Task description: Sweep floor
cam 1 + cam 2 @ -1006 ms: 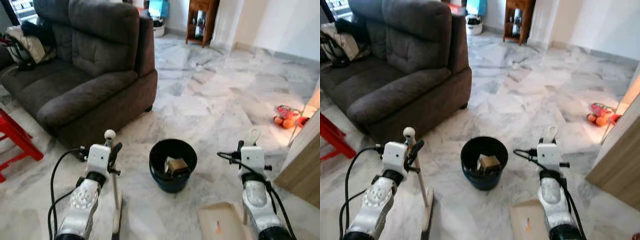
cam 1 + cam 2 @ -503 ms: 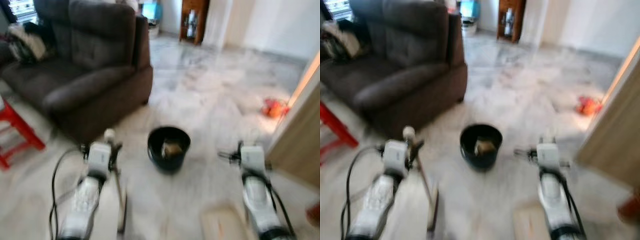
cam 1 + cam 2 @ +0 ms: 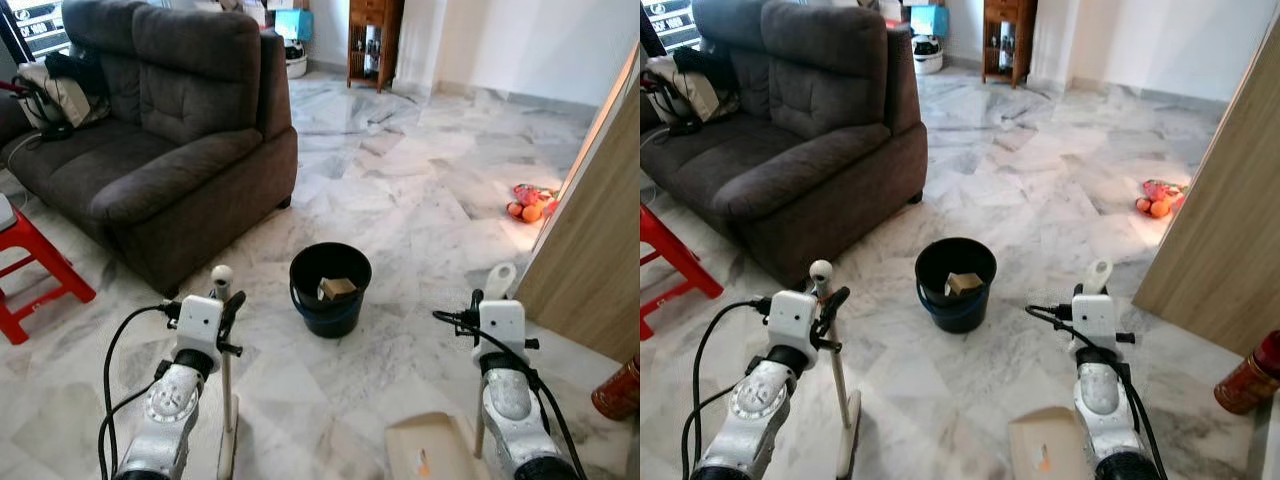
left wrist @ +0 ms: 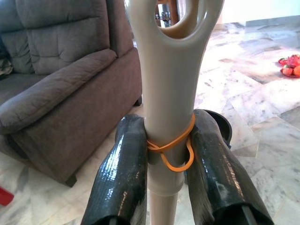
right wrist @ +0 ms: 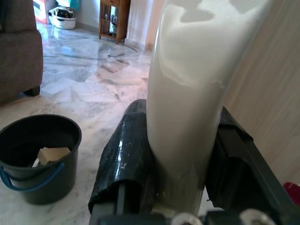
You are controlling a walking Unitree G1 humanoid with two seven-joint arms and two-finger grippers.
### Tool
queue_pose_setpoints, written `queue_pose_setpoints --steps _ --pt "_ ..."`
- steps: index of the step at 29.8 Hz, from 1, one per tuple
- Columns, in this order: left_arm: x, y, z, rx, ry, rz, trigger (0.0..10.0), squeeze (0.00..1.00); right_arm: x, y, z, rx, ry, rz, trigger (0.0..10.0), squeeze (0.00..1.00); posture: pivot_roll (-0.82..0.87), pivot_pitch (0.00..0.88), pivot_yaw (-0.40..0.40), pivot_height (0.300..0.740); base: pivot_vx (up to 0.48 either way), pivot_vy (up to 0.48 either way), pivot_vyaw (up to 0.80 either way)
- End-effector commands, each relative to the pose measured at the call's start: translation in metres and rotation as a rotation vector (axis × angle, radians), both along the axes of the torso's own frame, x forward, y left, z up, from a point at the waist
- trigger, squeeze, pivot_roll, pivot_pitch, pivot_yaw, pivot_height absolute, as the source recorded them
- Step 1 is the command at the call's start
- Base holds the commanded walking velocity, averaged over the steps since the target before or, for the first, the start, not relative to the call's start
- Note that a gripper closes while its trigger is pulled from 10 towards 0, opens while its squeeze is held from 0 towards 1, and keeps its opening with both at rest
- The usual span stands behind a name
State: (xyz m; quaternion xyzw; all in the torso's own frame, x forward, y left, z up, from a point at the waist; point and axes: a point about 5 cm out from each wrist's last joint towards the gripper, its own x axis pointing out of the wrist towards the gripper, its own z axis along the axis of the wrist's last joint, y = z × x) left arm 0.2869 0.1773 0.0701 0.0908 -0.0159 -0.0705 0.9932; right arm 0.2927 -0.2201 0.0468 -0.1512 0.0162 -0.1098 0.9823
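Black bucket [image 3: 330,290] on marble floor [image 3: 420,200] between both arms, a small brown box [image 3: 339,289] inside. Left gripper [image 4: 169,154] pinches the broom handle [image 4: 171,93], rubber-banded. Right gripper [image 5: 183,173] clamps the dustpan handle [image 5: 187,93]; dustpan [image 3: 430,455] beside it, on the floor.

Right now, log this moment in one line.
left gripper shut on broom handle | right gripper shut on dustpan handle | black bucket ahead

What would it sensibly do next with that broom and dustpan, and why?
Probably move on and sweep another patch of floor into the dustpan. The right gripper clamps its handle, the left gripper the broom handle, and something orange lies on the pan.
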Motion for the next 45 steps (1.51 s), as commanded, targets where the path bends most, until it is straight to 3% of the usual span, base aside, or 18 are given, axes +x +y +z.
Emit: queue_pose_setpoints --steps 1,10,22,45 --pt "0.0061 0.0012 0.0097 0.01 -0.041 -0.005 10.0 0.0 0.0047 0.0007 0.0062 -0.005 -0.025 0.01 10.0 0.0 0.06 0.0 0.038 0.74 0.0 0.0 -0.8" --pt "0.0067 0.004 0.0056 0.049 -0.013 0.008 10.0 0.0 0.0048 0.0023 0.0042 -0.004 -0.012 0.016 10.0 0.0 0.07 0.0 0.038 0.74 0.0 0.0 -0.8" --pt "0.007 0.0043 0.0046 0.069 -0.005 0.01 10.0 0.0 0.0044 0.0025 0.0023 -0.001 -0.001 0.013 10.0 0.0 0.07 0.0 0.039 0.74 0.0 -0.252 -0.8" --pt "0.009 0.0024 0.0068 0.055 -0.018 0.011 10.0 0.0 0.0039 0.0014 0.001 0.003 0.005 0.006 10.0 0.0 0.07 0.0 0.037 0.74 0.0 -0.153 -0.8"
